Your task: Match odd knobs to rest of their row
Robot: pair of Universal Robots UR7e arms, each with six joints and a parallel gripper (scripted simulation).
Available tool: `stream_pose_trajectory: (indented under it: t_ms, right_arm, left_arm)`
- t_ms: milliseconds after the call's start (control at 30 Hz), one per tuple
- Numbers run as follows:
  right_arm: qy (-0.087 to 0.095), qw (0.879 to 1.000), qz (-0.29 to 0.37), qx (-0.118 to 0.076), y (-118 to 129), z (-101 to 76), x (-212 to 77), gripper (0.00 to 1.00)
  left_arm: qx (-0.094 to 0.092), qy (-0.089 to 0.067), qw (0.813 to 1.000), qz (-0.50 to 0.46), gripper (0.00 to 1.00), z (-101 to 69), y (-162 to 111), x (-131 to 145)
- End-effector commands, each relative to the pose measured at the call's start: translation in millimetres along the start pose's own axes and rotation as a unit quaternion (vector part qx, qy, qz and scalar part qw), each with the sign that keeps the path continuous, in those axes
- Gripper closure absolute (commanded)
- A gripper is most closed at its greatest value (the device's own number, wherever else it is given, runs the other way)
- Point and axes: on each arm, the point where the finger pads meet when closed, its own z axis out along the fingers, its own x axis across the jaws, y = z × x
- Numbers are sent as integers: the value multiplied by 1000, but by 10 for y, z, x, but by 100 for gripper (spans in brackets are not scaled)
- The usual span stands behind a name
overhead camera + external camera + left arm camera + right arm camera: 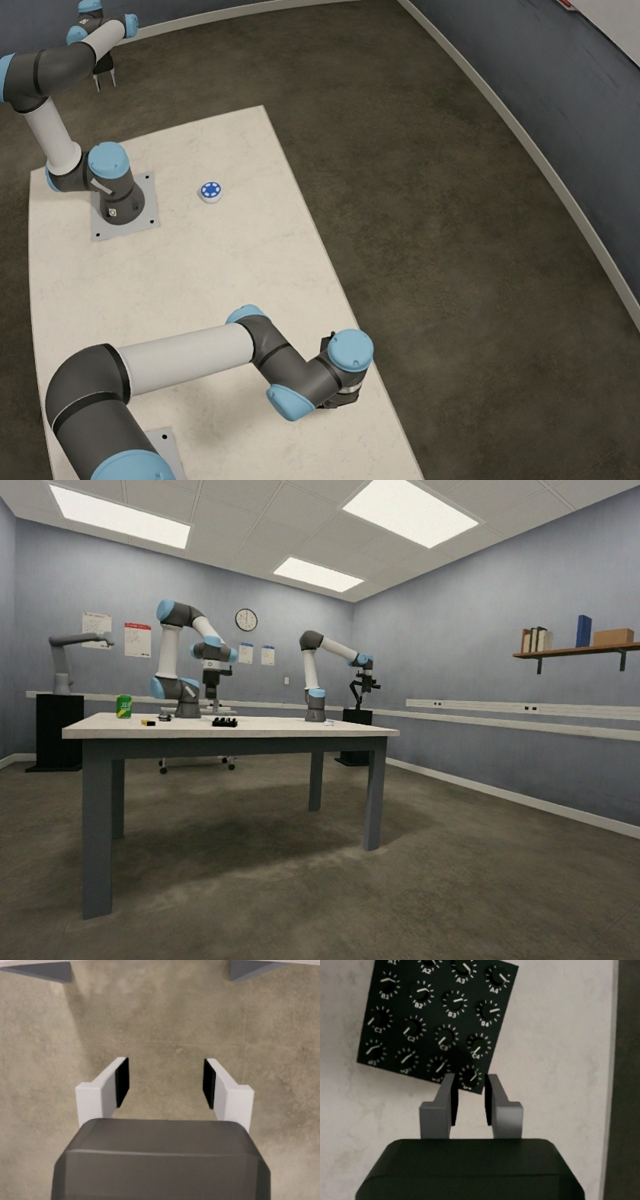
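The black knob box [396, 1039] [225, 723] lies on the table. A1 is cut off by the frame. Knobs A2, A3 and A4 [503, 977] point lower right in the right wrist view. B3 and B4 [494, 1010] point right; B1 and B2 are harder to read. The C row points lower left. The D row's lines slant; which end is the pointer is unclear. My right gripper [471, 1089] [215, 707] is partly open and empty, above the box's corner, with D4 [473, 1076] seen between its fingertips. My left gripper [165, 1073] [105, 84] is open and empty, beyond the table's edge.
A blue and white round object [210, 190] [329, 722] lies near the left arm's base. A green can [123, 706], a yellow and black item [148, 722] and a small dark item [164, 718] are on the table. The table's edge [609, 1094] runs along the right.
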Motion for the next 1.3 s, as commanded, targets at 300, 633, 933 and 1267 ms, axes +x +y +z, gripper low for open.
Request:
stream_pose_trajectory:
  t_ms: [300,633,933,1267]
  right_arm:
    - [0,1000,-1,-1,-108,-194,-41,0]
    - [0,1000,-1,0,-523,-806,-244,0]
    - [0,1000,-1,0,-754,-1149,-357,0]
    - [0,1000,-1,0,-794,-1207,-377,0]
  left_arm:
    - [0,0,1000,-2,0,4,-8,16]
    - [0,0,1000,-2,0,4,-8,16]
    - [0,0,1000,-2,0,4,-8,16]
    - [0,0,1000,-2,0,4,-8,16]
